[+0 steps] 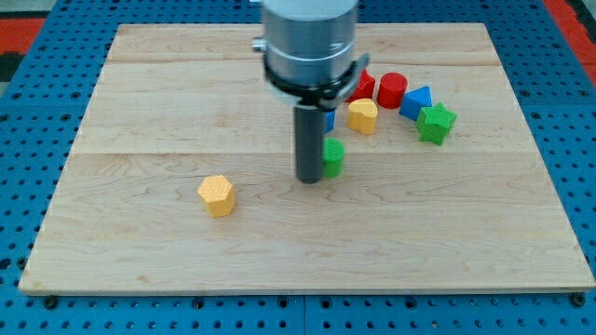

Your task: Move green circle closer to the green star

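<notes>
My tip [310, 180] is dark grey, almost black; the housing [309, 42] above it is light grey metal with a black band.

Board [168, 112]: pale blond wood, faint grain lines.

Surround [37, 112]: blue panel patterned with a regular grid of small holes; red patches at the view's top corners.

Blocks:
- green circle [333, 157]: bright green.
- green star [436, 123]: same bright green.
- yellow hexagon [217, 195]: yellow-orange.
- yellow block [362, 115]: yellow-orange, shape unclear.
- red cylinder [392, 89]: red.
- red block [364, 85]: red, partly hidden.
- blue block [415, 100]: mid blue.
</notes>
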